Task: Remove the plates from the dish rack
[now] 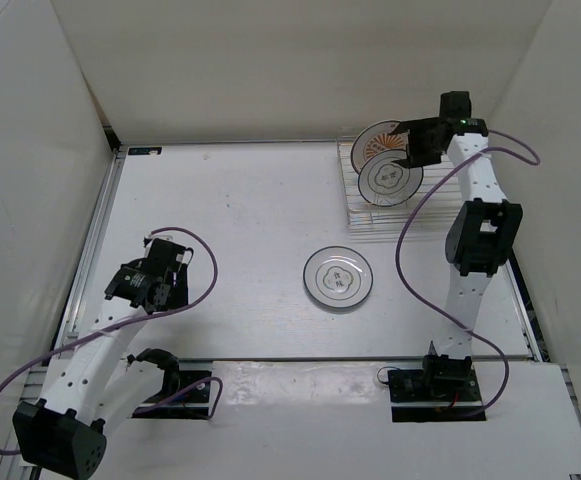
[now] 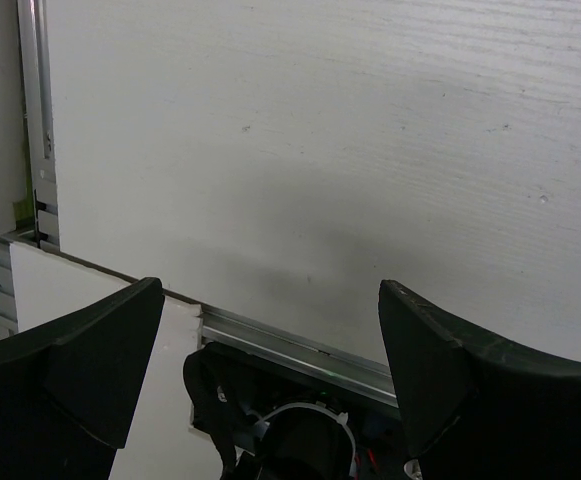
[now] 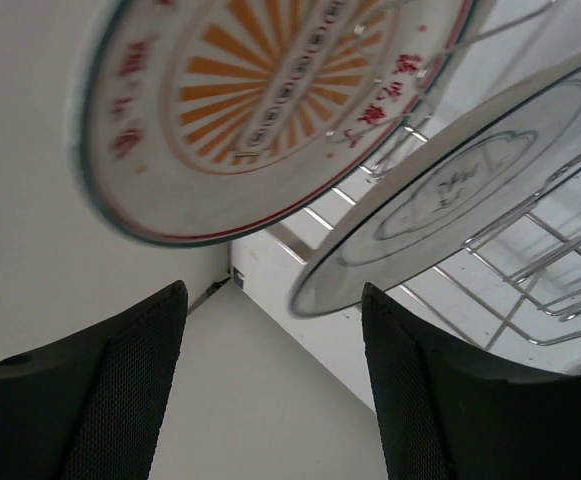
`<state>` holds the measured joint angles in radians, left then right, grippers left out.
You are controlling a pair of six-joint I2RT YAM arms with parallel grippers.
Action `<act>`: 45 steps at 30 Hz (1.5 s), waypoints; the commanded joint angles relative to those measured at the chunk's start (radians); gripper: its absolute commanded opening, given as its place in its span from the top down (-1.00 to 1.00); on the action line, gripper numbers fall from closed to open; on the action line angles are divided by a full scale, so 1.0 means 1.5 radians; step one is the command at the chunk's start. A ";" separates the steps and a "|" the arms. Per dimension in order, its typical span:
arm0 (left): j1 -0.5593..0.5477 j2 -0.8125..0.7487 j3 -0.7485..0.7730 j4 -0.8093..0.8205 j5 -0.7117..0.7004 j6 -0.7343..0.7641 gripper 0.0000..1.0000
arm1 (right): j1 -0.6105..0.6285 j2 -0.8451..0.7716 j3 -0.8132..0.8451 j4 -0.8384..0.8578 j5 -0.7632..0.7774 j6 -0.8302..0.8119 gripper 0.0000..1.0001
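Observation:
The wire dish rack (image 1: pixel 440 205) stands at the far right of the table. Two plates stand on edge in it: one with an orange sunburst centre (image 1: pixel 378 143) (image 3: pixel 260 90) at the back, and a white flower-outline plate (image 1: pixel 388 180) (image 3: pixel 450 190) in front of it. Another white flower-outline plate (image 1: pixel 338 279) lies flat on the table in the middle. My right gripper (image 1: pixel 410 140) (image 3: pixel 270 340) hovers open over the top edges of the racked plates, with nothing between its fingers. My left gripper (image 1: pixel 140 285) (image 2: pixel 270 340) is open and empty at the left, far from the plates.
White walls enclose the table on the left, back and right. A metal rail (image 1: pixel 95 240) runs along the left edge. The rack's wire rods (image 3: pixel 540 270) extend to the right of the racked plates.

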<state>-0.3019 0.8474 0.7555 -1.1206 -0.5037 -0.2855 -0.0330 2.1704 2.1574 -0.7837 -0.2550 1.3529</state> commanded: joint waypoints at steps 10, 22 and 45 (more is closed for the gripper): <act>0.028 0.038 0.046 -0.015 0.001 0.005 -1.00 | 0.002 0.011 -0.051 0.054 -0.044 -0.013 -0.45; 0.028 0.062 0.063 -0.031 0.002 -0.007 -1.00 | 0.001 0.018 -0.078 0.029 -0.037 -0.036 -0.09; 0.027 0.024 0.031 -0.009 0.007 0.000 -1.00 | -0.028 -0.045 -0.063 -0.017 -0.056 -0.060 1.00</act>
<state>-0.2638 0.9077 0.8104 -1.1477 -0.4999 -0.2882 -0.0425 2.1521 2.0457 -0.8261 -0.3813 1.3014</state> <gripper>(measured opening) 0.990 0.143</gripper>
